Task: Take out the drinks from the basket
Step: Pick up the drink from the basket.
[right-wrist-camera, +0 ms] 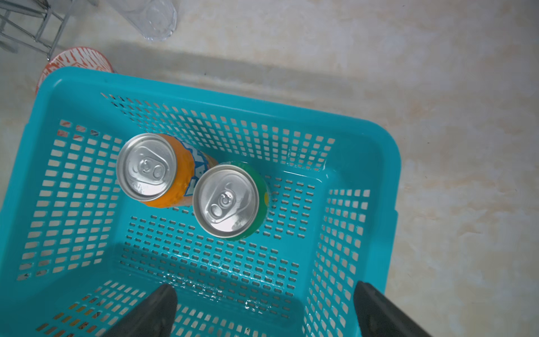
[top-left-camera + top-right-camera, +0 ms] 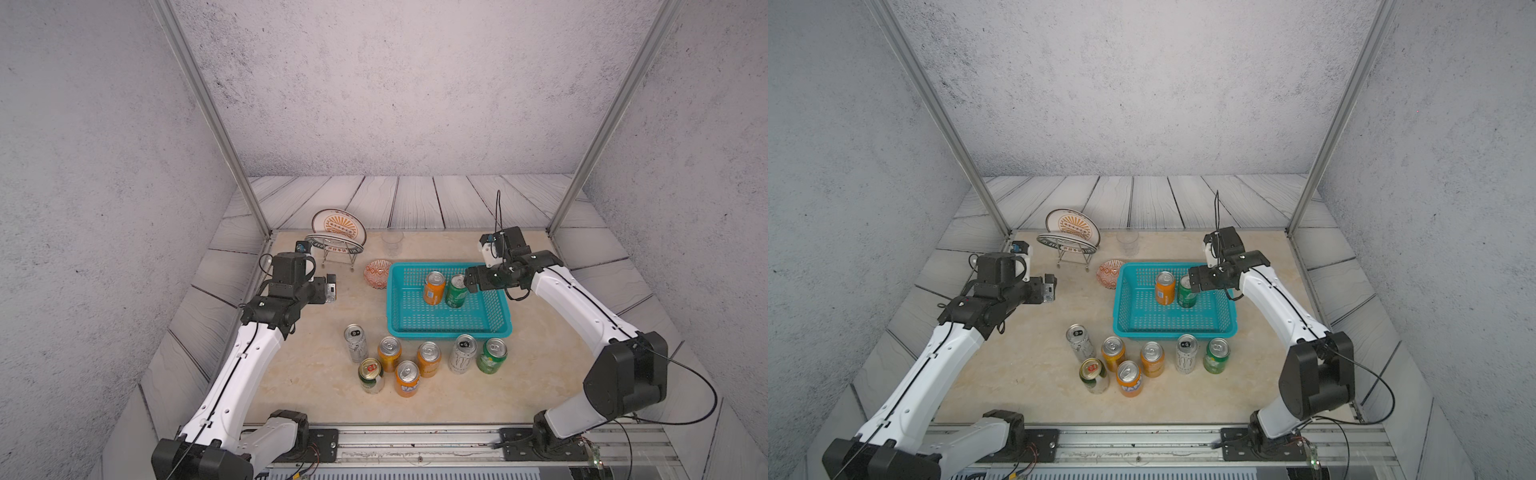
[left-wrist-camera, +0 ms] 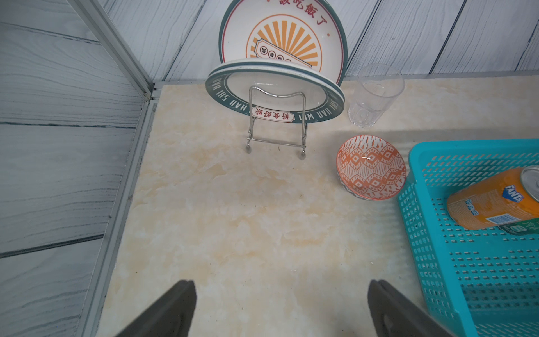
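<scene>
Basket (image 2: pixel 451 332): rectangular turquoise plastic, smooth rounded rim, walls and floor punched with small slots. Inside it we count two upright aluminium cylinders with shiny silver lids and pull tabs: one orange can (image 2: pixel 434 287), one green can (image 2: pixel 456 291), just beside each other. In front of the basket, on the marbled beige bench (image 2: pixel 316 374), we count seven more standing: three orange cans (image 2: pixel 429 358), two green cans (image 2: pixel 492 355), two taller silver-white cans (image 2: pixel 463 353) with black markings. The right pincer (image 1: pixel 264 291) hangs over the basket near the green can, apart from it, flat dark fingers spread wide, gripping nothing. The left pincer (image 3: pixel 281 289) sits well apart from the basket, past the bowl (image 3: pixel 371 167), spread wide too, empty. That one bowl, round, glazed, orange-patterned, is just beside the basket's corner. Beyond that corner: one clear faceted cup (image 3: pixel 374 96), two round plates (image 3: pixel 280 35), one wire rack (image 3: pixel 276 141).
</scene>
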Robot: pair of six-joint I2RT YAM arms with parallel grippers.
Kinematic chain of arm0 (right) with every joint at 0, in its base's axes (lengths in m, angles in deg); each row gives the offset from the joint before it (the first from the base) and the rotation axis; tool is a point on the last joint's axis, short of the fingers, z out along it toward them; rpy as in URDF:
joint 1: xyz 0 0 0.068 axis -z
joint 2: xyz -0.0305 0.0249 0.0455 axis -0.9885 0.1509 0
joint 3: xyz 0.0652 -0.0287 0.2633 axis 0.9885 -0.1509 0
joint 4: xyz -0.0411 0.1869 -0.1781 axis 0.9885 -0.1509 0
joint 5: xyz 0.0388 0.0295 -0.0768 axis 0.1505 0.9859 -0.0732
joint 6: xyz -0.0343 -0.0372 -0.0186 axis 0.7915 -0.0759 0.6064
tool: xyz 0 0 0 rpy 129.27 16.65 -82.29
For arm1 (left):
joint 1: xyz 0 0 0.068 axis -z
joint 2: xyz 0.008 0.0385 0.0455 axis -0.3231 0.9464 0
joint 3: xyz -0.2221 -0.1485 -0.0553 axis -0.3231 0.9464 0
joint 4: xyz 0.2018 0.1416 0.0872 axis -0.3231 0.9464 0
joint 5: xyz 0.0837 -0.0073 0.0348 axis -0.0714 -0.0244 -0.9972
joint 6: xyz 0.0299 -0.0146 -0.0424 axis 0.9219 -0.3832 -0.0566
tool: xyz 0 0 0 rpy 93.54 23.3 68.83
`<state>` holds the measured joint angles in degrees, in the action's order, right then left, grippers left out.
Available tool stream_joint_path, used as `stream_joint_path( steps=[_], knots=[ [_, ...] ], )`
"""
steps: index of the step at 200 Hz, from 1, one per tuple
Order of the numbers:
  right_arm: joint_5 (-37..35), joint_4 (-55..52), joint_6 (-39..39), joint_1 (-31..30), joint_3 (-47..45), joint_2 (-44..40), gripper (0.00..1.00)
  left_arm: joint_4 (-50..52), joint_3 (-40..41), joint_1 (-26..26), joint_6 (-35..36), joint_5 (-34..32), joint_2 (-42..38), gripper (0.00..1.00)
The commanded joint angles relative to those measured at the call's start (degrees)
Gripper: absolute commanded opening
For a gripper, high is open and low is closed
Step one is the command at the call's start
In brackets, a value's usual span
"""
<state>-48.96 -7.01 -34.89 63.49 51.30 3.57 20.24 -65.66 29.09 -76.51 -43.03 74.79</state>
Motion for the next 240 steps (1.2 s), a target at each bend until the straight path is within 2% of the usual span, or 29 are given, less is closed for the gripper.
stream_joint_path(
  steps=[1, 64, 91, 154, 181, 240],
  knots=[
    [-2.3, -0.5, 0.7, -1.9, 2.6, 3.0, 0.99, 0.2, 0.4, -0.6, -0.6, -0.1, 0.2, 0.99],
    [-3.2, -0.8, 1.8, -5.0, 5.9, 10.7, 0.96, 0.8, 0.2, -1.0, -0.6, -0.2, 0.9, 0.99],
    [-3.7, -1.7, 2.5, -5.5, 8.0, 14.2, 0.90, 0.9, 0.1, -1.1, -0.6, 0.0, 1.3, 0.99],
    [-5.8, -1.8, 3.6, -5.7, 11.4, 20.7, 0.83, 1.0, 0.2, -1.2, -0.6, 0.2, 1.5, 0.99],
    [-5.6, -1.4, 3.6, -5.7, 11.9, 22.2, 0.80, 1.1, 0.1, -1.2, -0.7, 0.4, 1.6, 0.99],
    [-5.5, -1.2, 3.5, -5.7, 11.2, 21.8, 0.66, 1.1, 0.2, -1.2, -0.9, 0.6, 1.7, 0.99]
  ],
)
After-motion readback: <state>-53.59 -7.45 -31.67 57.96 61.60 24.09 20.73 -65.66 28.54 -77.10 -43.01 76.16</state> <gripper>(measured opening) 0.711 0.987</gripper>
